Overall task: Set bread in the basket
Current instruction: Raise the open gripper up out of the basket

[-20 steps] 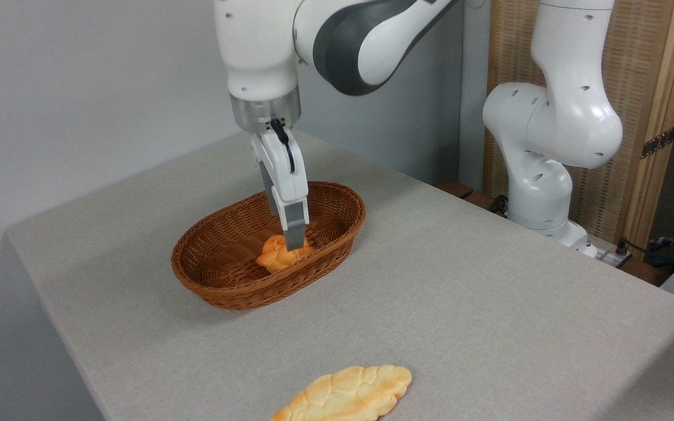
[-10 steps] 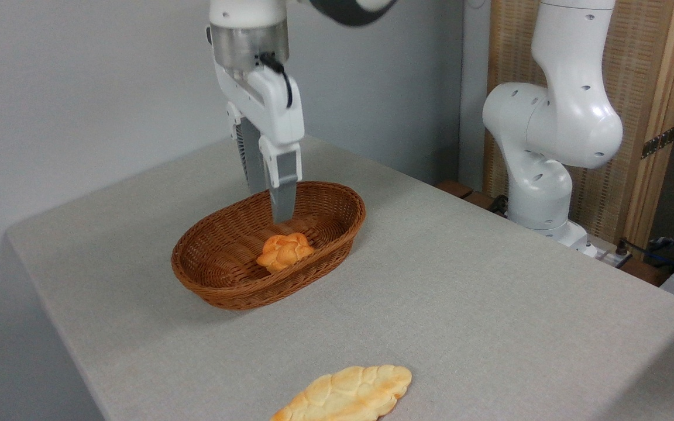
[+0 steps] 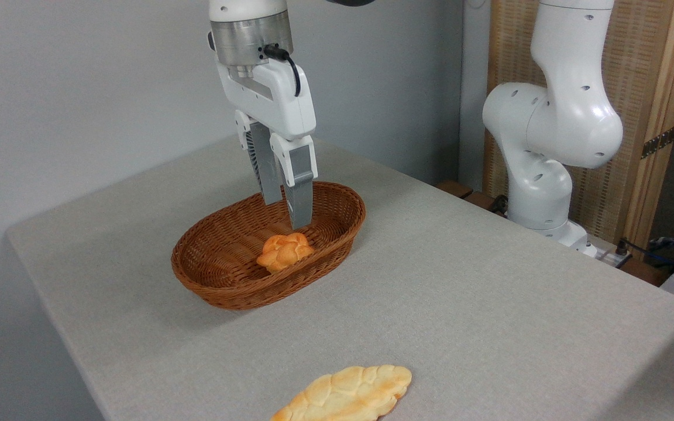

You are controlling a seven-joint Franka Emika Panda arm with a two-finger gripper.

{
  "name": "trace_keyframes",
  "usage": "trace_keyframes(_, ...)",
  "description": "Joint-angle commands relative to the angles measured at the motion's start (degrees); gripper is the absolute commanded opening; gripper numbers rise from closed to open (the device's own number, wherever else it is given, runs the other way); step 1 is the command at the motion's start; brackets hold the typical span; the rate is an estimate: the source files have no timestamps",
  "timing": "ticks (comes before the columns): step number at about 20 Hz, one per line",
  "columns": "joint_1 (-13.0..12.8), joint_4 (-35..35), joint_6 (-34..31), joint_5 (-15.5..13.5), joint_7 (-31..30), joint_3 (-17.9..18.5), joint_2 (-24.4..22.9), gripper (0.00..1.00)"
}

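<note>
Nearest to you, at the front edge of the grey table (image 3: 489,304), a long flat pale-golden loaf (image 3: 346,395) lay alone, well apart from everything else. Farther back and to the left stood the oval wicker basket (image 3: 220,286). The small orange-golden bun (image 3: 285,251) rested inside it, on the basket floor, toward the near right wall. Above the bun and slightly to the far side, you had the gripper (image 3: 286,214) hanging with its two grey fingers pointing down and spread apart with a clear gap between them. The fingers held nothing and did not touch the bun or the basket. On the far right, the white base of the arm (image 3: 547,140) stood beside the table, before a wooden screen (image 3: 647,88).
</note>
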Motion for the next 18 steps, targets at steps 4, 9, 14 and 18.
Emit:
trace_keyframes(4, -0.41, 5.17, -0.59, 0.17, -1.08, 0.75, 3.47, 1.00)
trace_keyframes(9, -0.41, 8.08, -0.59, -1.41, -1.34, 2.16, 5.14, 1.00)
trace_keyframes(14, -0.41, 8.16, -0.50, -1.50, -1.43, 4.26, 5.05, 1.00)
trace_keyframes(18, -0.41, 8.25, -0.50, -1.49, -1.43, 4.71, 4.88, 1.00)
